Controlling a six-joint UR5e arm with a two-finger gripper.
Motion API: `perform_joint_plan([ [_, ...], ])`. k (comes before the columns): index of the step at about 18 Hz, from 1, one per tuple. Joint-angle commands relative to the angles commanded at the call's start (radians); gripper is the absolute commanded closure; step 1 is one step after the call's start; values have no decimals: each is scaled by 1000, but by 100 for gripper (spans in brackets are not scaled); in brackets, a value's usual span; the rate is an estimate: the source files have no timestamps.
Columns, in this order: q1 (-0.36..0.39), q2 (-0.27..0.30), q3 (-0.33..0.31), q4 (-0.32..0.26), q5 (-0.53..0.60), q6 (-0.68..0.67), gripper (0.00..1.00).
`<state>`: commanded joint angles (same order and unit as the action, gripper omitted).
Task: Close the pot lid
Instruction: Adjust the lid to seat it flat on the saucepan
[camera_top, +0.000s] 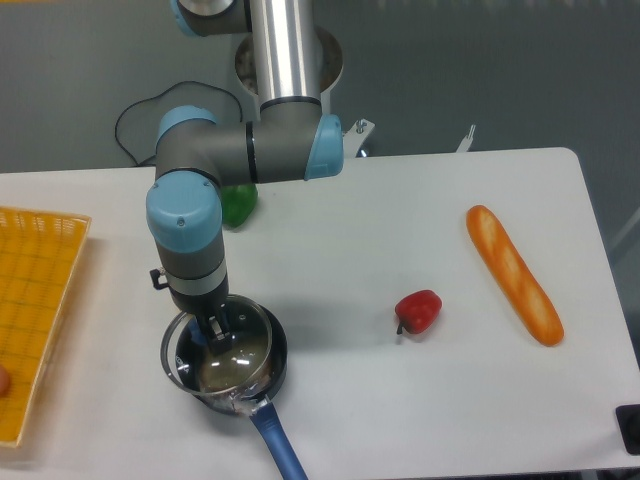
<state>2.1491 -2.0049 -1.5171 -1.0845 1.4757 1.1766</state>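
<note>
gripper (212, 328) clamped on blue knob of round glass lid (222, 352) | sits skewed over small black blue-handled pot (270, 375) | letting go now might slide it off

A white desk (340, 230) carries a black pot (232, 362) with a blue handle near its front edge, a red pepper (418, 311), a baguette (514, 273) to the right, a green object (238, 204) partly hidden behind the arm, and a yellow basket (30, 300) at the left.
</note>
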Motion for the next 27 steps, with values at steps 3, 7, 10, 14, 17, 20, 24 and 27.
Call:
perform_joint_plan([
  [3, 5, -2, 8, 0, 0, 3, 52],
  [7, 5, -8, 9, 0, 0, 3, 52],
  [10, 3, -11, 6, 3, 2, 2, 52],
  [14, 2, -9, -6, 5, 2, 2, 51],
  [17, 2, -11, -8, 5, 2, 2, 51],
  [20, 2, -9, -6, 5, 2, 5, 51],
  [24, 3, -9, -5, 3, 2, 17, 51],
  [27, 3, -9, -9, 3, 3, 17, 50],
])
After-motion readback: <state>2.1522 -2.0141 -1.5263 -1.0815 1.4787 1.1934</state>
